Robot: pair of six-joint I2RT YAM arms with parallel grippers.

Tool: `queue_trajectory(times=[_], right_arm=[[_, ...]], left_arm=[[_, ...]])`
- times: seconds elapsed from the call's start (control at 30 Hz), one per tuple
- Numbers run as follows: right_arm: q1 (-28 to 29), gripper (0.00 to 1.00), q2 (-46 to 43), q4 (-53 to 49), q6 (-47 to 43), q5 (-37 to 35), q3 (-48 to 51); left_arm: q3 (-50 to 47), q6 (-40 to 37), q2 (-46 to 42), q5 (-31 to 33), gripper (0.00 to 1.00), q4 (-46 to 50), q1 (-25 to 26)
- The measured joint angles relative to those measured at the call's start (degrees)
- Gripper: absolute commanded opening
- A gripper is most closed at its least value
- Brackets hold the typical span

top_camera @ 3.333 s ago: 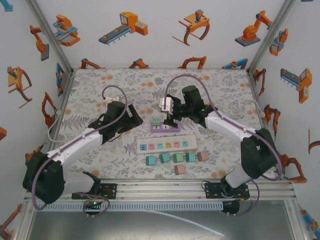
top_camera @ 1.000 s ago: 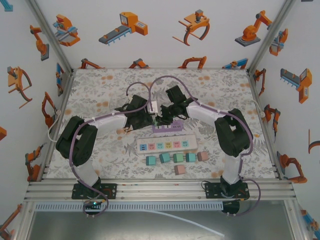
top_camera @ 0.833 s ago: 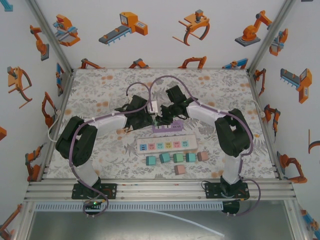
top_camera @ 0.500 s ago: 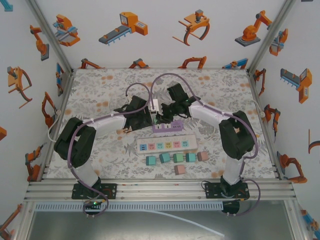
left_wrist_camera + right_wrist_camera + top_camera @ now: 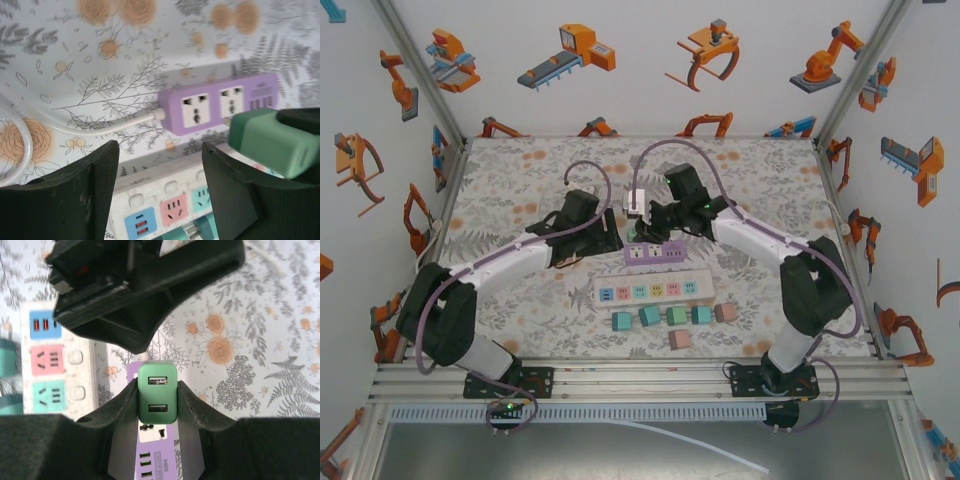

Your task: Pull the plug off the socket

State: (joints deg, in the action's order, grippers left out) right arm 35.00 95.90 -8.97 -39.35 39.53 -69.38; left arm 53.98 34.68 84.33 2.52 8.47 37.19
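Observation:
The green plug point(image 5: 157, 399), a block with two USB ports on its top, sits clamped between the fingers of my right gripper point(image 5: 157, 390), which is shut on it. In the left wrist view the plug point(image 5: 270, 142) hangs just above the purple socket strip point(image 5: 220, 102), a metal prong showing under it and both sockets bare. From above, the right gripper point(image 5: 646, 226) is over the left end of the purple strip point(image 5: 657, 253). My left gripper point(image 5: 160, 185) is open with nothing between its fingers, just left of the strip point(image 5: 608, 236).
A white power strip point(image 5: 652, 291) with coloured sockets lies in front of the purple one. Several coloured plugs point(image 5: 670, 318) sit in a row nearer the front edge. The purple strip's white cable point(image 5: 100, 127) runs off to the left.
My left arm has drawn back to the left, away from the purple strip, and its jaws have parted. The right gripper keeps its hold on the green plug above the strip.

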Motion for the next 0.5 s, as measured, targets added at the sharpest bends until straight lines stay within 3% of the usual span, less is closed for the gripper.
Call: queue_trajectory(times=[0.23,0.5], right_arm=[[0.0,0.21,-11.2,13.0,17.7,-5.0,8.7],[0.0,0.18,-25.5,14.4,39.7,-13.5,12.3]], left_arm=[[-3.1,-7.4,-10.6,-3.5,0.66,-2.6,0.0],[-4.0,-18.4,-21.5,-8.9,0.69,0.6,0.0]])
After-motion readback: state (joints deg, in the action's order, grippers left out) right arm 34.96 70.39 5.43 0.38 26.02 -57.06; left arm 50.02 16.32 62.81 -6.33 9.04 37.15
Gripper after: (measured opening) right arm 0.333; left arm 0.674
